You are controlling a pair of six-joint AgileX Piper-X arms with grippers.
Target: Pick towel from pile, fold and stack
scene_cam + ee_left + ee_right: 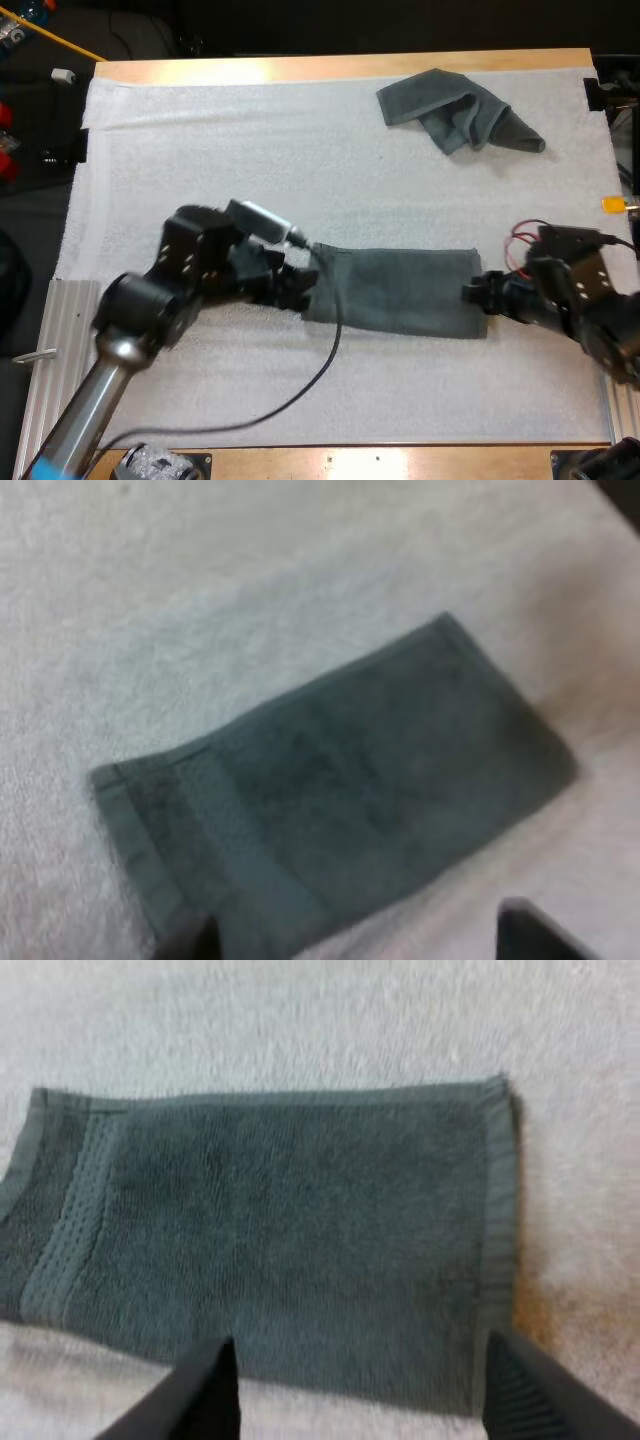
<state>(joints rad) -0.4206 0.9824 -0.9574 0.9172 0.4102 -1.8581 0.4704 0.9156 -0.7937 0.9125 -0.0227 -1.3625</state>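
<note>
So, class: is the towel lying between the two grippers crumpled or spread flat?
Spread flat: the towel forms a neat rectangle with straight edges on the mat. Whether it is doubled over, cannot tell.

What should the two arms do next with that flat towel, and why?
The left gripper and right gripper sit open at opposite ends of the towel, gripping nothing. So probably: lower both and pinch those ends, ready to fold it over.

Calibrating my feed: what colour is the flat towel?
The flat towel is dark grey-green, woven band near one end; clearest in the right wrist view.
</note>
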